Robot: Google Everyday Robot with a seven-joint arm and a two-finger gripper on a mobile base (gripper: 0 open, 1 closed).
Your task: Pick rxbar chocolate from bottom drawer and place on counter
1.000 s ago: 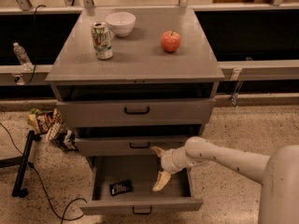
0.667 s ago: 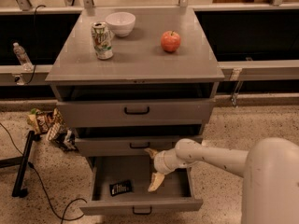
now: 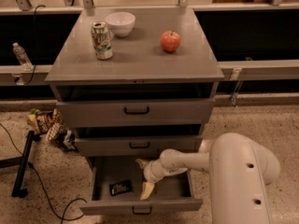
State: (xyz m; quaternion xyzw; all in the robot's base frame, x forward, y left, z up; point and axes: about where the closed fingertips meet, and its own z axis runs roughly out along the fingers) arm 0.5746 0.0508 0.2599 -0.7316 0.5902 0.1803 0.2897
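Note:
The rxbar chocolate (image 3: 120, 187), a small black wrapper with white lettering, lies flat on the floor of the bottom drawer (image 3: 140, 206), towards its left side. That drawer is pulled well out. My gripper (image 3: 145, 177) reaches into it from the right and hangs just right of the bar, open, with nothing between its pale fingers (image 3: 147, 190). The white arm (image 3: 238, 171) fills the lower right of the view. Above, the grey counter (image 3: 140, 59) tops the cabinet.
On the counter stand a can (image 3: 102, 40), a white bowl (image 3: 120, 23) and a red apple (image 3: 170, 41). The two upper drawers are slightly ajar. Snack bags (image 3: 49, 124) and a black stand (image 3: 22, 167) lie on the floor at left, and a water bottle (image 3: 21, 55) stands behind.
The arm has swung leftward inside the bottom drawer, bringing the gripper closer to the black bar. The bar and the counter items have not moved.

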